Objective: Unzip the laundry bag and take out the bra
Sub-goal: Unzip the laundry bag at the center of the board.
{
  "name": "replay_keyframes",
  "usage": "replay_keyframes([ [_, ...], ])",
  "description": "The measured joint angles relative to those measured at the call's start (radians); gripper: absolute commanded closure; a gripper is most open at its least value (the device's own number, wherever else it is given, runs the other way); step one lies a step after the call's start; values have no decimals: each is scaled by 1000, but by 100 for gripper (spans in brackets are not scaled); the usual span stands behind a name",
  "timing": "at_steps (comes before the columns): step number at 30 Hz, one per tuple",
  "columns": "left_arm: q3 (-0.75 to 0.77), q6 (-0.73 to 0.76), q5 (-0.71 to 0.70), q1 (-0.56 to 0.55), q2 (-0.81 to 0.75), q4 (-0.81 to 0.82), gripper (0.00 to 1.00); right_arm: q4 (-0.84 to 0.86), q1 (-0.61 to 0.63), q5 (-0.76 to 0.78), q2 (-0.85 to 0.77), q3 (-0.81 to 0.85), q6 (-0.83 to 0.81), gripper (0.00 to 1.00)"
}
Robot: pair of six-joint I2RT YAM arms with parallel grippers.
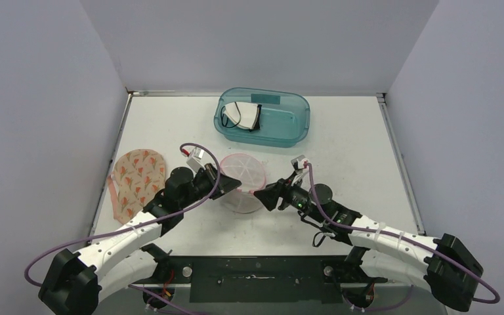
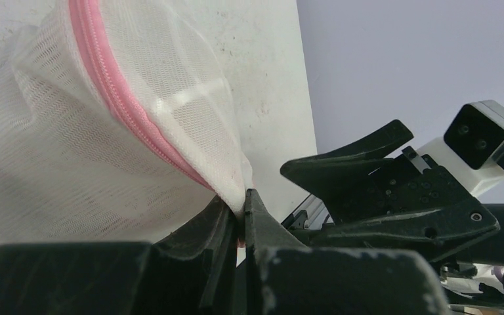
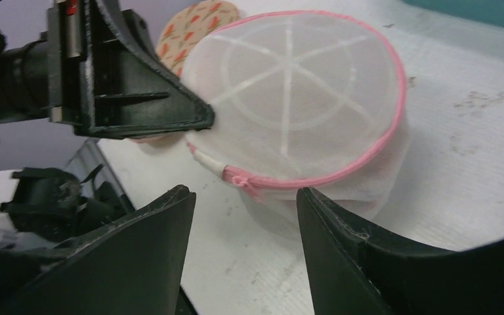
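Note:
The white mesh laundry bag [image 1: 243, 177], round with a pink zipper [image 3: 380, 144], sits at the table's middle. My left gripper [image 1: 225, 184] is shut on the bag's mesh edge beside the zipper, as the left wrist view [image 2: 243, 202] shows. My right gripper [image 1: 261, 195] is open, its tips apart just in front of the pink zipper pull [image 3: 246, 184], not touching it. The zipper looks closed. I cannot make out a bra inside the bag [image 3: 302, 85].
A peach floral fabric piece [image 1: 138, 180] lies at the left of the table. A teal bin [image 1: 289, 128] at the back holds a white and black garment [image 1: 243, 117]. The two grippers face each other closely across the bag.

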Motion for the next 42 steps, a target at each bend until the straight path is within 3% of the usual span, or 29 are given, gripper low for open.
replay_keyframes([
  [10,2,3,12,0,-27,-4,100,340,-121,-329,87,-93,203,39],
  [15,58,-6,22,0,-45,-84,100,456,-164,-383,72,-140,286,24],
  [21,186,-13,25,5,-70,-226,100,521,-165,-386,-25,-146,303,15],
  [30,367,9,36,18,-46,-306,100,497,-165,-335,-134,-135,238,9],
  [36,335,-72,124,68,21,-221,100,421,-169,-276,-153,-104,235,8],
  [42,290,-148,172,113,33,-217,100,356,-172,-359,-55,-19,220,12],
])
